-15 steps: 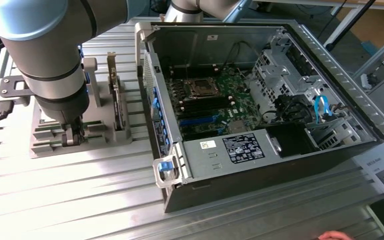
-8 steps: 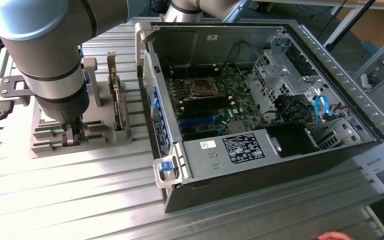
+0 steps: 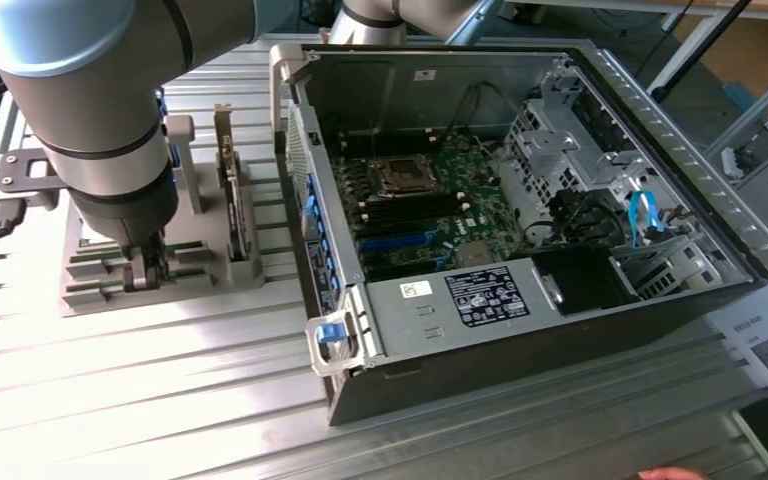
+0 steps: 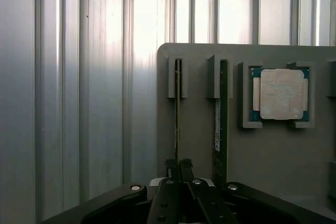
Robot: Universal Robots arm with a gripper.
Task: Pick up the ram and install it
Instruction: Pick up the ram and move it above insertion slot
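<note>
The ram [image 4: 177,108] is a thin green stick standing on edge in a slot of the grey holder [image 4: 199,129]. My gripper [image 4: 178,165] is shut on its middle, with a black finger pressed on each side. A second green stick [image 4: 222,119] stands in the neighbouring slot, apart from my fingers. In the exterior view my gripper [image 3: 144,272] reaches straight down into the holder [image 3: 211,285] at the exterior view's left, and the ram shows on both sides of it there. The open computer case [image 3: 424,300] lies to the exterior view's right with its motherboard [image 3: 424,205] exposed.
A square silver processor [image 4: 278,94] sits in a recess of the holder beyond the second stick. A dark expansion card [image 3: 231,190] stands upright in the holder between my arm and the case. The ribbed aluminium table [image 3: 157,400] spreads around. A fingertip [image 3: 664,473] shows at the front edge.
</note>
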